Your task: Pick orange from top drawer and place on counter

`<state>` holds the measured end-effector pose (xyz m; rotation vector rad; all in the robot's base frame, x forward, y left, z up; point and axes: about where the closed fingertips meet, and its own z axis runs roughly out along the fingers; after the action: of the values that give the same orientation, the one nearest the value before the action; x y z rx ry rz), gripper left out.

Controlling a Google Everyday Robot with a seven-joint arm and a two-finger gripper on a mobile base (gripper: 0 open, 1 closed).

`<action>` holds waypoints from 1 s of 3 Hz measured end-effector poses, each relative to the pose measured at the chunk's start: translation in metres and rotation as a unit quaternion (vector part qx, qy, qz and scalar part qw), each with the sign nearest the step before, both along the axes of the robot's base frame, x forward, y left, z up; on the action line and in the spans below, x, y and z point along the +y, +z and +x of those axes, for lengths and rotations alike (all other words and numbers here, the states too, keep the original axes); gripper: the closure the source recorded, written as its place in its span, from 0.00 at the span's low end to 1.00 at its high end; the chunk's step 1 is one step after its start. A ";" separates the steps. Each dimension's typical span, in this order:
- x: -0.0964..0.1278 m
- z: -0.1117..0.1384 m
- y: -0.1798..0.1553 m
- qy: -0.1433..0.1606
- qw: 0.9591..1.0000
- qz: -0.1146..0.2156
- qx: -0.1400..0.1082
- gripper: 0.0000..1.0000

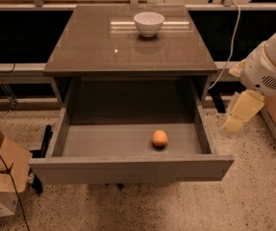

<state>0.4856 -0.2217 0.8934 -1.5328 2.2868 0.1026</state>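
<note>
The orange (159, 138), small, round and smooth, lies on the open top drawer's (128, 170) grey floor (right of middle). The tool (233, 120) hangs well apart, outside the drawer's right side; its state I cannot tell.
</note>
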 end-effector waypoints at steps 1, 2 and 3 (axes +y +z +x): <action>0.015 0.009 -0.027 -0.015 0.999 0.030 0.005 0.00; 0.040 0.033 -0.069 -0.020 0.997 0.073 0.012 0.00; 0.058 0.074 -0.119 -0.030 0.993 0.115 0.019 0.00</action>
<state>0.5593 -0.1636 0.7743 -1.3545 2.2579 0.3673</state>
